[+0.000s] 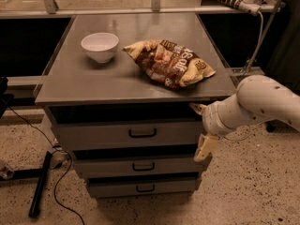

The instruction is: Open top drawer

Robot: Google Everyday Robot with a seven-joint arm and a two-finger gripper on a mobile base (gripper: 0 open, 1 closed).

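Observation:
The top drawer is the widest grey front under the tabletop, with a small black loop handle at its centre. A dark gap shows above its front. My gripper is at the right end of this drawer front, to the right of the handle and apart from it. Its two pale fingers stand spread, one fingertip at the drawer's top corner and the other lower, near the middle drawer. It holds nothing. My white arm comes in from the right.
Two narrower grey drawers, the middle one and the bottom one, sit below. On the tabletop stand a white bowl and a brown chip bag. A black pole and cables lie on the floor at the left.

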